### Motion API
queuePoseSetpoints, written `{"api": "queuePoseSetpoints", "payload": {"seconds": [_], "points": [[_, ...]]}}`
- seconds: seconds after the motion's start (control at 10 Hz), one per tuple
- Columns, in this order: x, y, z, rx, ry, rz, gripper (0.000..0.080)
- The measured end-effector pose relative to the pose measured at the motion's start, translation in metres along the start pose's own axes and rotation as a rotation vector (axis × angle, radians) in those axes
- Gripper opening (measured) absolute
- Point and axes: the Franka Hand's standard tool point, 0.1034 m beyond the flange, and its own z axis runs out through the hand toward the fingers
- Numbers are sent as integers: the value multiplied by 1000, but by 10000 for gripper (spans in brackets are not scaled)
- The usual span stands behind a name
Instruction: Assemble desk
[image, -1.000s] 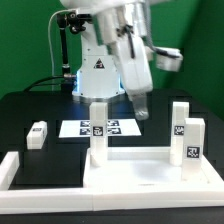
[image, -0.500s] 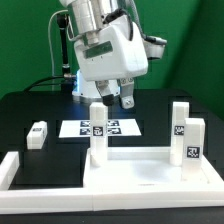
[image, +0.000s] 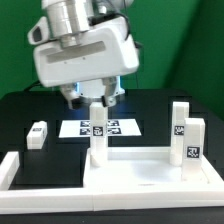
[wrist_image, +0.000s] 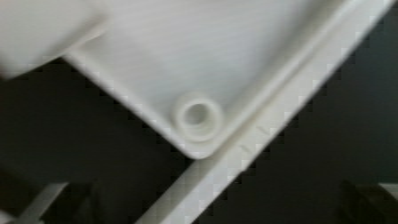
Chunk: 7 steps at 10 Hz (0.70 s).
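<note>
The white desk panel (image: 140, 168) lies at the front with three tagged leg posts standing on it: one on the exterior view's left (image: 98, 138) and two on its right (image: 178, 124) (image: 193, 140). A fourth leg post (image: 37, 134) lies loose on the black table at the left. My gripper (image: 95, 98) hangs in front of the left post, open and empty. In the wrist view, my gripper (wrist_image: 214, 205) looks down on a panel corner with an empty round hole (wrist_image: 198, 115). Its dark fingers (wrist_image: 39, 202) stand far apart at the frame's edges.
The marker board (image: 112, 127) lies flat behind the panel. A long white L-shaped border bar (image: 12, 168) runs round the front and left of the panel and crosses the wrist view (wrist_image: 285, 140) beside the corner. The robot base stands at the back.
The arm has swung toward the exterior view's left and come nearer the camera. The gripper went from right of the left post to in front of it. The parts have not moved.
</note>
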Motion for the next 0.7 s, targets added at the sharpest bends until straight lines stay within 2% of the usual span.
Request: {"api": "queuePoseSetpoints", "payload": {"seconds": [0.1,0.2,0.3,0.5,0.7], "points": [[1,22,-8,2,0,-86,649],[4,55,-16,2,-6,-188,649],[5,66,-17,-3,-6,-247,649],[1,61,-15,-1,-33,-316,649],[1,64,-12,-7,-33,-315,649]]}}
